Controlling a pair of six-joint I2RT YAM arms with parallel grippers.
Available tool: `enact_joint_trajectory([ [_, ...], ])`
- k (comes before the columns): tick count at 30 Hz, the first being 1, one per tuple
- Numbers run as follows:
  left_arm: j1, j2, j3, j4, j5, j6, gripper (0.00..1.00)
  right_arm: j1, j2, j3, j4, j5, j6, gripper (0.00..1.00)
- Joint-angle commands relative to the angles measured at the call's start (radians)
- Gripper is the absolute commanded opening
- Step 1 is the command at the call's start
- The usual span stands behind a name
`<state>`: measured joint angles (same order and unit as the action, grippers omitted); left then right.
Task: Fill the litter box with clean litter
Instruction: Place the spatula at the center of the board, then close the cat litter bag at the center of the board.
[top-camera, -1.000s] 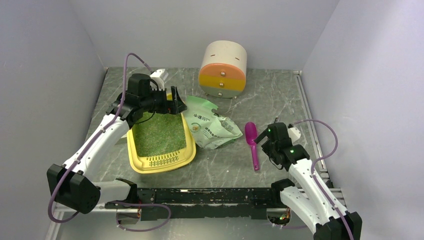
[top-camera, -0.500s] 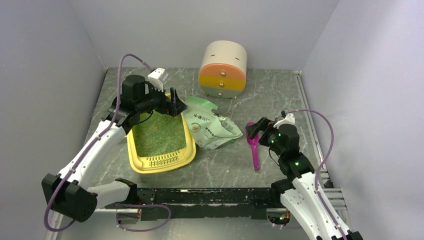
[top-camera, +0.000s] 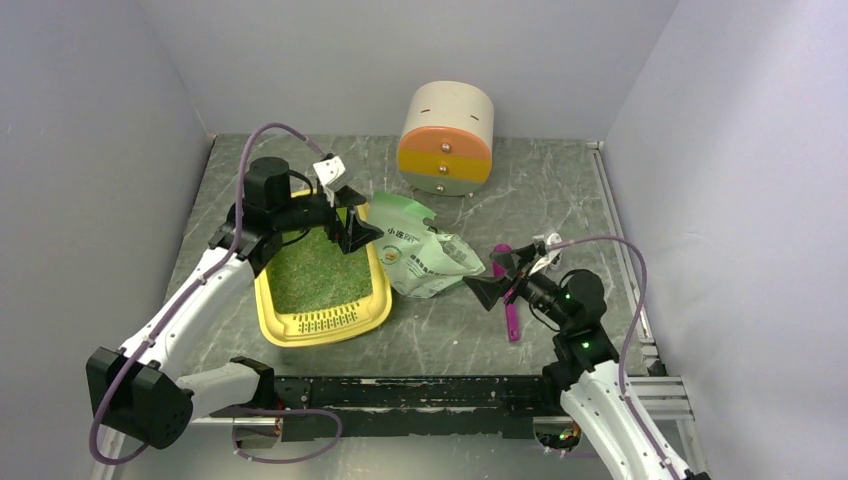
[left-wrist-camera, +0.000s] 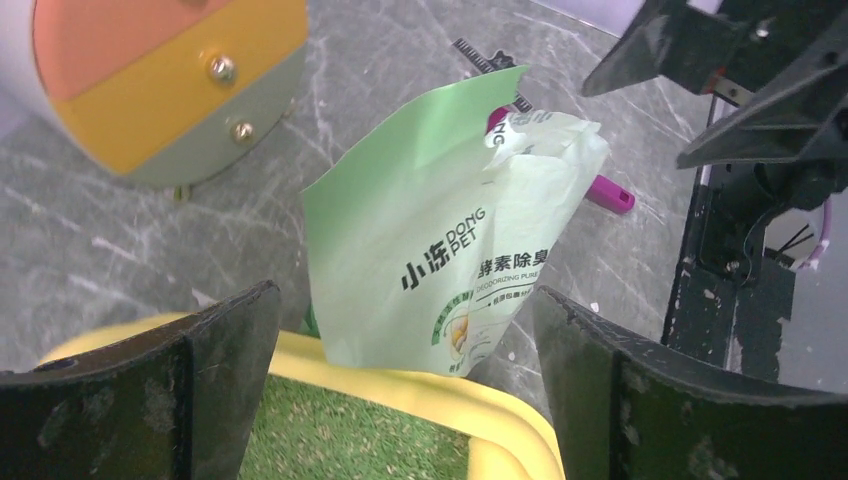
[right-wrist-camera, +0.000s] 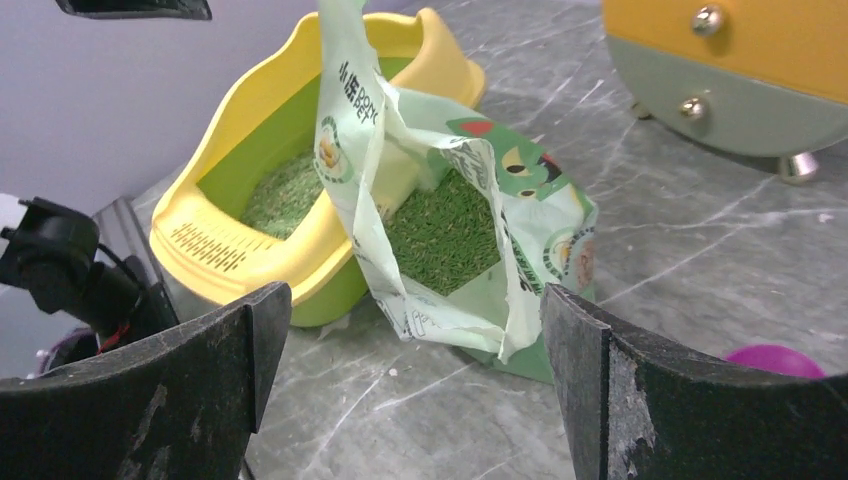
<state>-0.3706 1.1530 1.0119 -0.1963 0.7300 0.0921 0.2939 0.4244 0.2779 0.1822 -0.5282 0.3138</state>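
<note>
The yellow litter box (top-camera: 372, 298) lies left of centre with its grille (top-camera: 322, 321) at the near end. Greenish-grey litter (top-camera: 315, 268) covers its floor. It also shows in the left wrist view (left-wrist-camera: 440, 395) and the right wrist view (right-wrist-camera: 230, 210). A torn pale green bag (top-camera: 425, 256) lies against its right side, with more litter inside (right-wrist-camera: 445, 232). My left gripper (top-camera: 352, 226) hovers open and empty over the box's far right corner. My right gripper (top-camera: 497, 278) is open and empty, well above the table, pointing at the bag.
A magenta scoop (top-camera: 508, 300) lies on the table under my right gripper. A round beige-orange-yellow drawer cabinet (top-camera: 447, 140) stands at the back centre. Grey walls close in the left, back and right sides. A black rail (top-camera: 400, 392) runs along the near edge.
My right gripper has swung left from beside the scoop and now points at the bag. My left gripper has shifted slightly right over the box's far corner.
</note>
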Motion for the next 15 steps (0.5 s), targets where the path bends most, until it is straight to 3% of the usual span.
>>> enact_joint_trajectory([
  [1, -0.005, 0.019, -0.030, 0.116, 0.166, 0.152, 0.99, -0.004, 0.098, 0.027, 0.053, -0.079, -0.075, 0.98],
  [8, -0.005, 0.101, 0.007, 0.102, 0.156, 0.135, 0.99, -0.002, 0.308, 0.078, 0.096, -0.175, -0.177, 0.98],
  [15, -0.004, 0.134, -0.030, 0.249, 0.141, 0.030, 0.99, -0.002, 0.378, 0.046, 0.242, -0.203, -0.146, 0.94],
])
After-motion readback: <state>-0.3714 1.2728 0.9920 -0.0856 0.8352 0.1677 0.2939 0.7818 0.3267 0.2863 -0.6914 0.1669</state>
